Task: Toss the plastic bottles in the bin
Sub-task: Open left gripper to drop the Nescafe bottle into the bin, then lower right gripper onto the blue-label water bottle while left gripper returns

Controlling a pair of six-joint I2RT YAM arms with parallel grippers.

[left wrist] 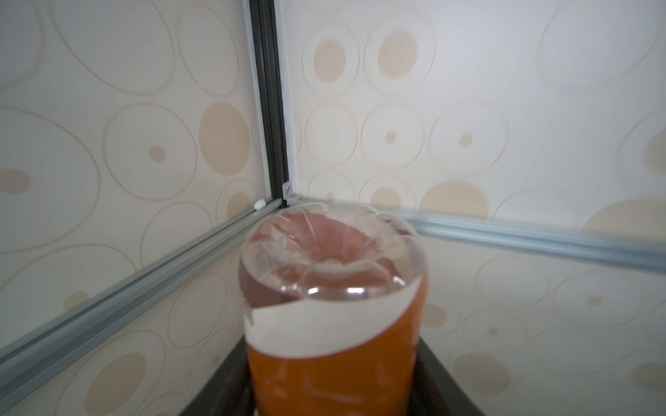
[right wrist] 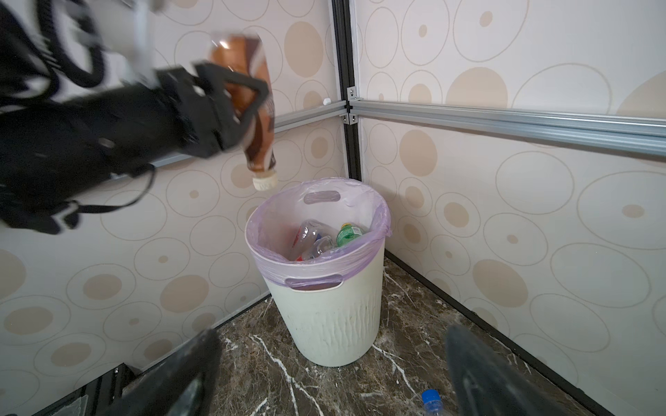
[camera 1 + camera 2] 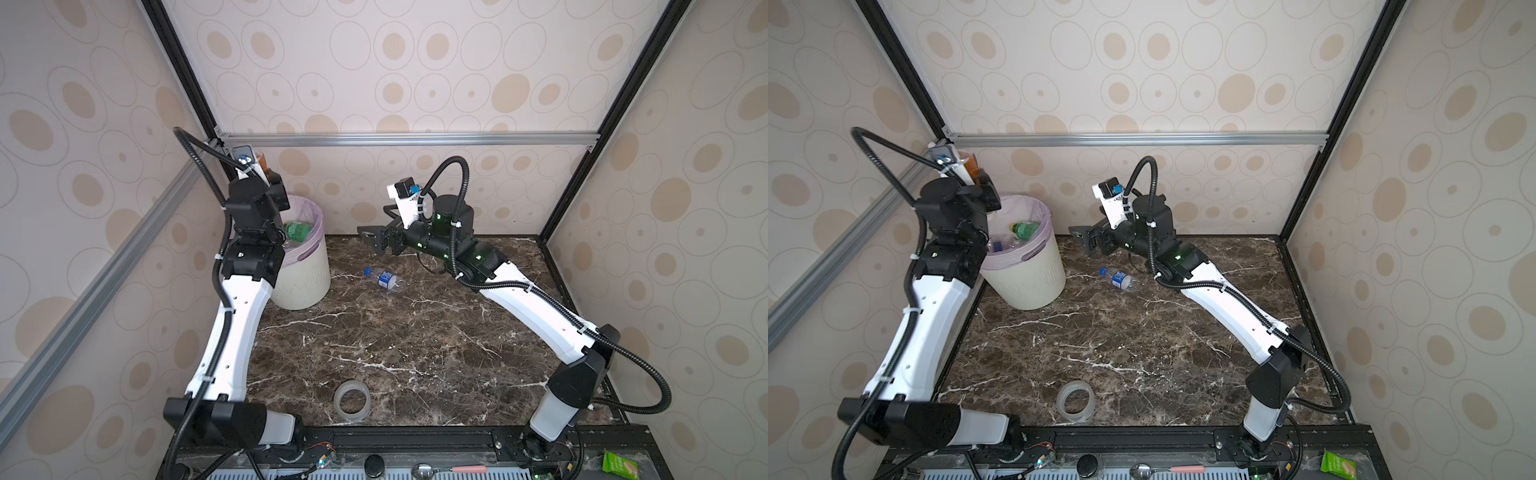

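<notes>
Two walls: we see cream wallpaper [image 3: 395, 62] printed with beige ovals and thin rings, framed by black posts and an aluminium rail [image 3: 407, 139].
Surface: we see a dark brown marble tabletop [image 3: 395, 345] with white veins.
Bin: the bin [image 2: 335, 317] stands in the far left corner of the tabletop. It is cream-white and ribbed, with slot handles and a pale lilac bag [image 2: 274, 216] folded over its rim.
Inside the bin: we make out a green bottle [image 2: 347, 234] and crumpled clear bottles [image 2: 310, 237], one showing red.
Brown bottle: the brown bottle [image 2: 261, 151] has a white band and hangs cap down in the air over the bin's rim, between the left gripper's fingers.
Left gripper: the left gripper [image 2: 252, 93] is blurred. Its fingers flank the brown bottle, and we cannot tell whether they pinch it.
Right gripper: the right gripper [image 3: 376, 239] hovers over the table to the right of the bin, jaws spread wide and empty.
On the table: a blue-capped bottle [image 3: 384, 279], clear with a blue label, lies on its side between the bin and the right arm.
Tape ring: the clear tape ring [image 3: 352, 400] lies flat near the front edge.
Front ledge: we see a spoon [image 3: 424, 470] with a pink handle and a green packet [image 3: 621, 465].
Writing: we find the print on the blue label, the green label and the brown wrap too small or blurred to read.
</notes>
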